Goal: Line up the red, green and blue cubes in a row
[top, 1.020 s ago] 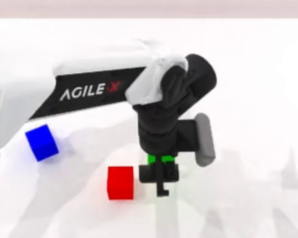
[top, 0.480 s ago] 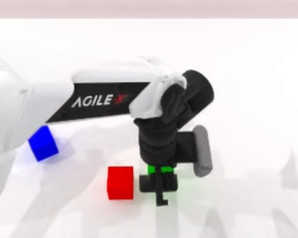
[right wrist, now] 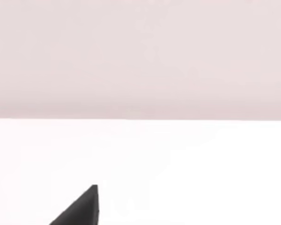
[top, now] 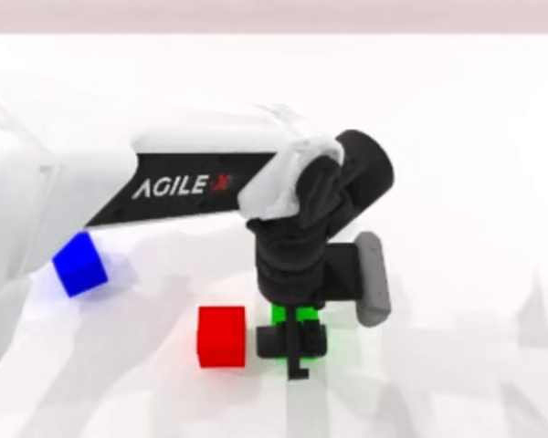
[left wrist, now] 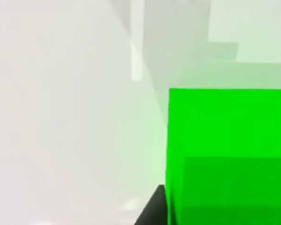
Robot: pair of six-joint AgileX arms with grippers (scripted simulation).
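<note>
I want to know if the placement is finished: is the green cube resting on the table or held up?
Resting on the table. The left gripper covers most of the green cube, beside the red cube.

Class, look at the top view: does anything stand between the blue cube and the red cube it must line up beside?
Nothing visible lies between the blue cube and the red cube; only bare table separates them.
</note>
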